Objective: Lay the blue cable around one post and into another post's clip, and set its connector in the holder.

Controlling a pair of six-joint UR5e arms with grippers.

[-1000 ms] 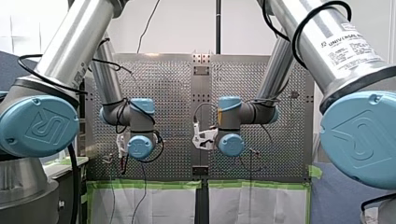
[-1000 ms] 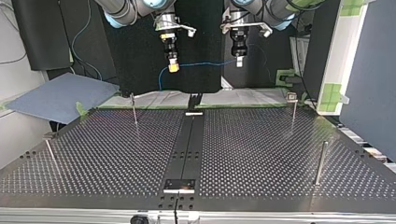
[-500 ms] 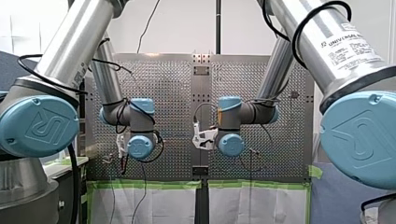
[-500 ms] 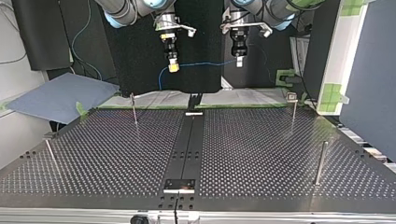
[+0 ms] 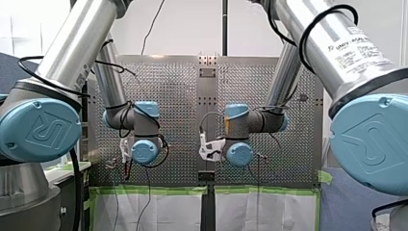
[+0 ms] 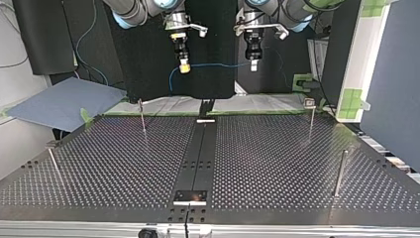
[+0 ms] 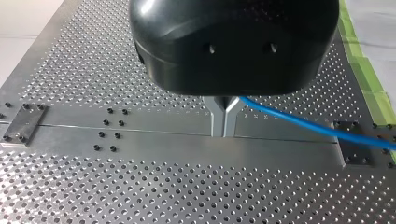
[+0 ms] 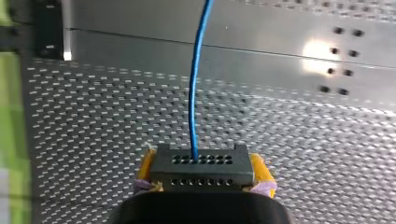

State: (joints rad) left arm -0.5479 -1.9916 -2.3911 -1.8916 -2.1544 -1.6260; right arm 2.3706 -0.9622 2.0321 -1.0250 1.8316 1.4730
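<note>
Top view: the right gripper is hanging upper centre-left, connector sitting in it, the left gripper just right, the cable running between them, table below.

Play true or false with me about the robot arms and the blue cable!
1. The right gripper holds the connector. True.
2. The cable goes round a post. False: it hangs in the air between the two grippers and touches no post.
3. The left gripper is shut on the cable. True.
4. Both grippers touch the table. False: both hang above it.
</note>
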